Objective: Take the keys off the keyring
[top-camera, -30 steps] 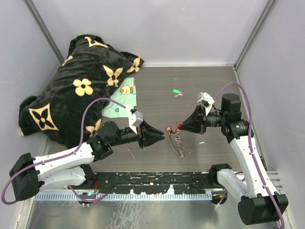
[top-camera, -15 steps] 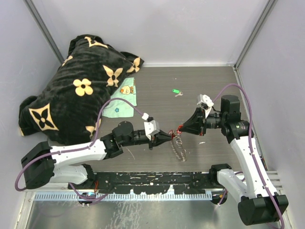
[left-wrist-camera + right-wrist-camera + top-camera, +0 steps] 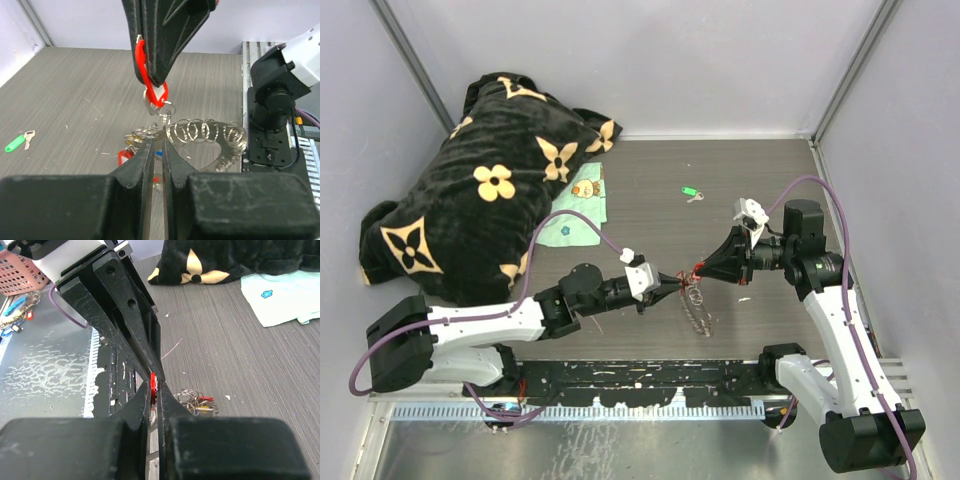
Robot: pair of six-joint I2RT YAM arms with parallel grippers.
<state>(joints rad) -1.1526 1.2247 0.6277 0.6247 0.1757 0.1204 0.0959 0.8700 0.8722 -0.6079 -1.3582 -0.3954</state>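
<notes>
Right gripper (image 3: 701, 268) clamped on a silver key's red plastic tag (image 3: 159, 96); the near-closed left gripper (image 3: 158, 145), grip unclear, should pin the coiled grey metal keyring (image 3: 212, 134) before any pull.

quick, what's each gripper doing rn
left gripper: almost shut, tips at the keyring; grip cannot be told
right gripper: shut on the red key tag

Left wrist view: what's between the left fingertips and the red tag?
Seen there: the small silver ring hanging off the red tag, meeting the keyring coils; no bare gap.
</notes>
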